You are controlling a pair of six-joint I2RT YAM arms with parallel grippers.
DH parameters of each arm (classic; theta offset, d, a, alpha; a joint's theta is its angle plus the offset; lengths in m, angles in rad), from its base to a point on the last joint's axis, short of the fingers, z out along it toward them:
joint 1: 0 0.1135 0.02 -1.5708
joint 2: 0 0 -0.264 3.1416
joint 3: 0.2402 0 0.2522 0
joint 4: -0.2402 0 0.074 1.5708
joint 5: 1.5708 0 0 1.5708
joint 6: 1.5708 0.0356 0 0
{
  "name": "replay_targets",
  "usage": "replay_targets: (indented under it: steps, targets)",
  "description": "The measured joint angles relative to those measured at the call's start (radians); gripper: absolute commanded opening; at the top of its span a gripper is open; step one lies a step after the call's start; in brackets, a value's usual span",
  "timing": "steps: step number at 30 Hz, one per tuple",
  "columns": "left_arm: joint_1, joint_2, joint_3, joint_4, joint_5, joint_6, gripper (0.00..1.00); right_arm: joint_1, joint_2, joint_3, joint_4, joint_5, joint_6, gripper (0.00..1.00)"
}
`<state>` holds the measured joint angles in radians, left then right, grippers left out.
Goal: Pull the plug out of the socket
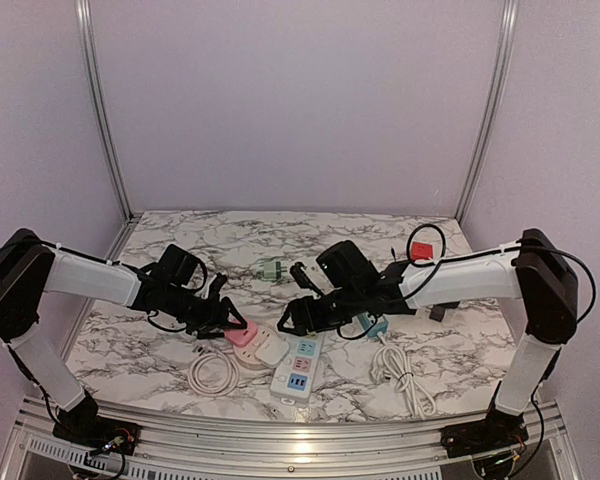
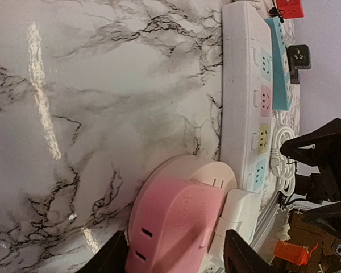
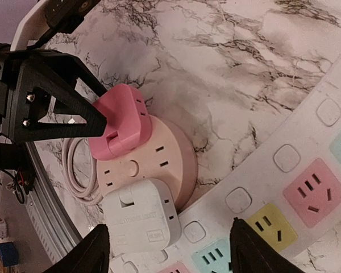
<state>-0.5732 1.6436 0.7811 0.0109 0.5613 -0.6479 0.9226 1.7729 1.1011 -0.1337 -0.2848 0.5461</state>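
A pink plug [image 1: 242, 333] sits in a round pale-pink socket [image 1: 260, 347] next to a white adapter [image 1: 272, 353]. My left gripper [image 1: 225, 322] is open, its fingers [image 2: 111, 256] on either side of the pink plug [image 2: 176, 227], with the white adapter [image 2: 241, 207] outside them. The right wrist view shows the pink plug [image 3: 116, 122] on the socket [image 3: 159, 153], with a left finger [image 3: 62, 111] against it. My right gripper [image 1: 290, 318] is open and empty, hovering over the white adapter [image 3: 139, 216] and the white power strip [image 3: 284, 187].
The white power strip [image 1: 298, 368] with coloured outlets lies beside the socket. A coiled white cable [image 1: 212, 372] lies at the front left and another [image 1: 405, 378] at the front right. A green plug [image 1: 272, 268] and a red block [image 1: 422, 250] lie farther back.
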Motion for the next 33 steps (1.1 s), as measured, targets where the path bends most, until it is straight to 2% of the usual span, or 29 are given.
replay_targets:
  steps: [6,12,16,20,28,33]
  targets:
    - [0.016,0.007,-0.013,0.05,0.072,-0.027,0.29,0.0,0.023,0.031,-0.018,0.003,-0.023,0.69]
    - [0.017,0.007,-0.018,0.095,0.123,-0.045,0.1,0.0,0.044,0.045,-0.035,0.006,-0.031,0.69]
    - [0.023,0.007,-0.042,0.146,0.132,-0.077,0.02,0.0,0.057,0.066,-0.047,0.007,-0.043,0.69]
    - [0.026,-0.009,-0.078,0.201,0.117,-0.123,0.0,0.0,0.068,0.093,-0.062,0.025,-0.056,0.69]
    - [0.024,-0.192,-0.134,0.153,-0.121,-0.161,0.0,0.0,0.109,0.19,-0.1,0.078,-0.091,0.68]
    - [-0.005,-0.273,-0.154,0.141,-0.258,-0.192,0.0,0.005,0.174,0.281,-0.108,0.092,-0.105,0.6]
